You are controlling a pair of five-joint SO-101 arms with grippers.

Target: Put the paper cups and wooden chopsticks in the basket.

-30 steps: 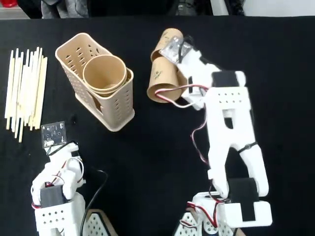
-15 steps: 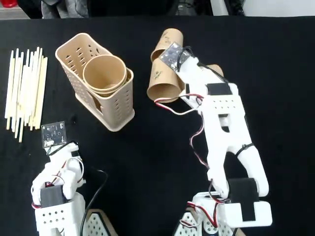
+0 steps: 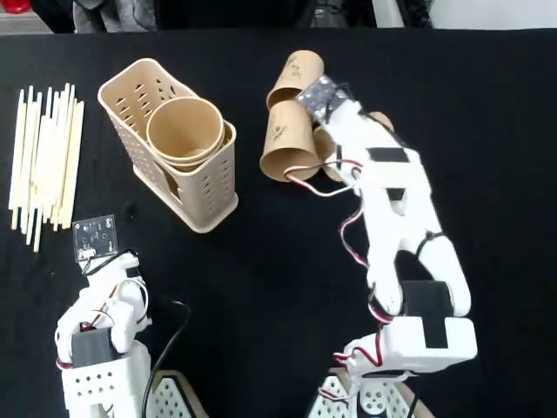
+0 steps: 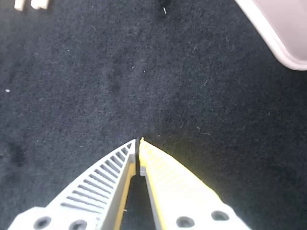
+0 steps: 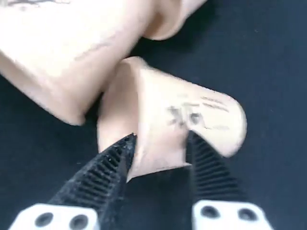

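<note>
Cup-pick step: right gripper (image 5: 160,139) is sitting with jaws spread astride a tan paper cup (image 5: 192,120) lying on its side, right of the beige slotted plastic basket (image 3: 209,187). Next move is probably calling for a squeeze, a lift and a carry left. Left gripper (image 4: 139,143) is resting pressed together near-left, and the pale wooden chopsticks (image 3: 43,157) are lying far-left.

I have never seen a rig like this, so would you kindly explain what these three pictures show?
Two small robot arms sit at a black table. The high view looks down from above; each wrist view looks along that arm's own tool. On the table: loose wooden chopsticks, a basket holding stacked paper cups, and other cups lying on their sides. The left tool is shut, holding nothing. The right tool is open, right up against one lying cup.
</note>
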